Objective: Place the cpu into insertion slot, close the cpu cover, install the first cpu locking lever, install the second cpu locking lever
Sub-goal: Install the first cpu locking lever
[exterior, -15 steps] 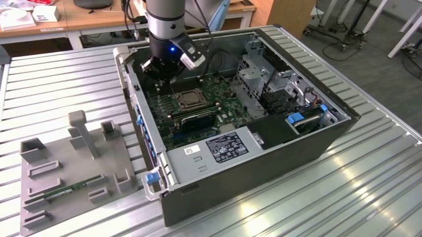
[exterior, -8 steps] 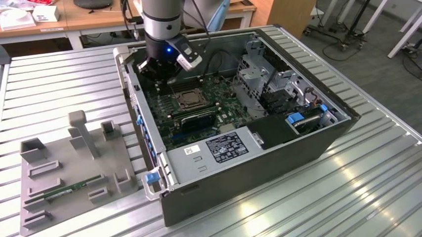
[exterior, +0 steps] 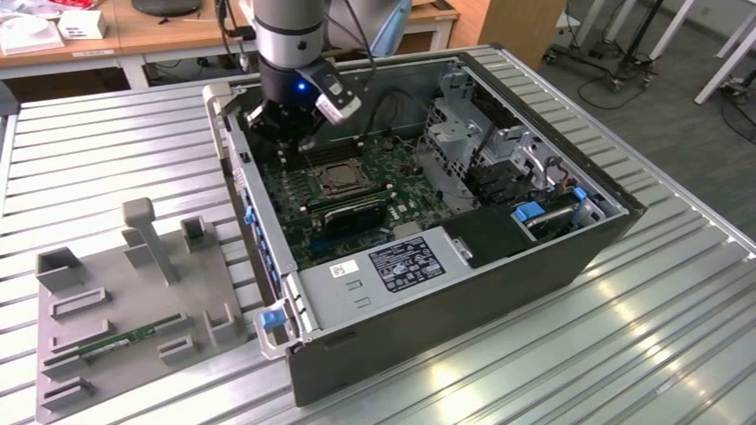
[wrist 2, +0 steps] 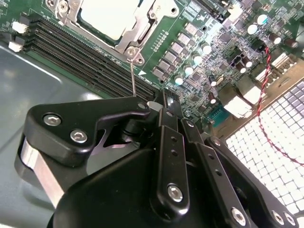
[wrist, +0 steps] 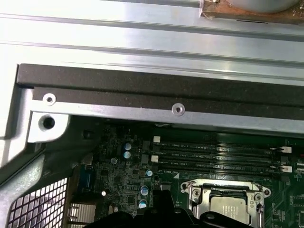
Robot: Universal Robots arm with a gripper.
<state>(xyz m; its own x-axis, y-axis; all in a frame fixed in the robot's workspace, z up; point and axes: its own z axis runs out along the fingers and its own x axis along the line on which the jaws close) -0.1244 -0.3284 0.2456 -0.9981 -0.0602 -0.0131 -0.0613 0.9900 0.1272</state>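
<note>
The cpu (wrist 2: 102, 16) lies flat in the insertion slot (exterior: 335, 180) on the green board, its dull silver face up. The silver cpu cover (wrist 2: 142, 26) is down around it, also seen in the first wrist view as cpu cover (wrist: 223, 190) framing the cpu (wrist: 228, 208). A thin wire locking lever (wrist 2: 133, 76) runs from the cover's corner toward my gripper (wrist 2: 159, 102), and its free end meets the black fingertips. The gripper (exterior: 289, 133) hangs inside the case just behind the socket, shut, with nothing seen between its fingers.
Long black memory slots (wrist 2: 90, 61) run beside the socket. The open computer case (exterior: 473, 292) has a metal wall (wrist: 142, 114) close behind the gripper and drive cages (exterior: 473, 150) on the exterior view's right. A grey parts fixture (exterior: 119, 310) lies on the slatted table.
</note>
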